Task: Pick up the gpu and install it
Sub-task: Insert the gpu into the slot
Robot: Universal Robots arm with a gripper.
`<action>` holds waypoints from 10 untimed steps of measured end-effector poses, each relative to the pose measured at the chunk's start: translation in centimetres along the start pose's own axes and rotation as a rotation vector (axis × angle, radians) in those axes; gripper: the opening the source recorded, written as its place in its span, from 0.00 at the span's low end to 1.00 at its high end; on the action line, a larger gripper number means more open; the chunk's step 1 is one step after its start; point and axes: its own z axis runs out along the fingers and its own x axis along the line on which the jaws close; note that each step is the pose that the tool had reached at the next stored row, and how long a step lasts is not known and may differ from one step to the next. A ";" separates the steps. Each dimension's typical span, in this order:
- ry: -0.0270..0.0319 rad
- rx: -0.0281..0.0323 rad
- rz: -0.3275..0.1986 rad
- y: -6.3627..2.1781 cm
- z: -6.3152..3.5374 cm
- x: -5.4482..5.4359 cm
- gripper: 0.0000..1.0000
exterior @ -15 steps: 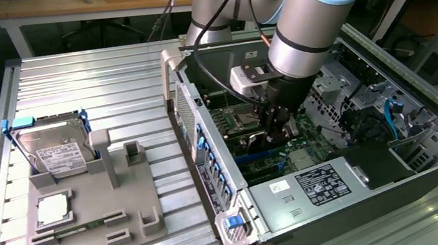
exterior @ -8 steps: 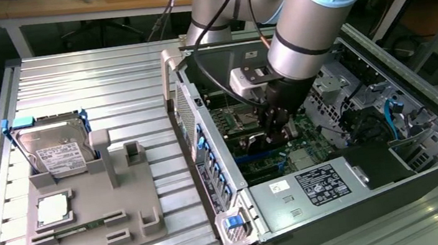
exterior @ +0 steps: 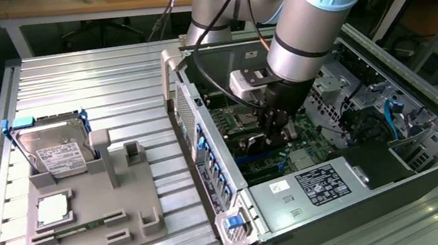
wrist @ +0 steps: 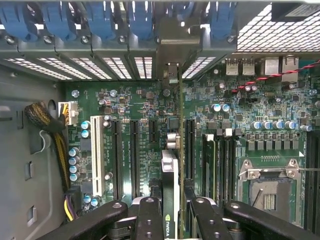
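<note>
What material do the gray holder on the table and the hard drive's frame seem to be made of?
Gray holder: likely plastic, perhaps printed; matte, uniform gray, blocky molded posts. Frame around the hard drive: probably plastic; bright, even blue. Table: metal, silver ribbed slats with a dull shine.

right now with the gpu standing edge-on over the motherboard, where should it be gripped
By its top long edge, from straight above. The gpu stands on edge over the slots, so its top edge is free, and so are its flat faces; the gripper already pinches them there, bracket end toward the case's rear slots.
</note>
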 end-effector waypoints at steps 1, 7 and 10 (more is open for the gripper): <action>0.0000 0.0000 0.000 0.00 0.04 0.0 0.27; 0.0000 0.0000 0.000 0.00 0.29 0.0 0.27; 0.0000 0.0000 0.000 -0.01 0.40 0.0 0.27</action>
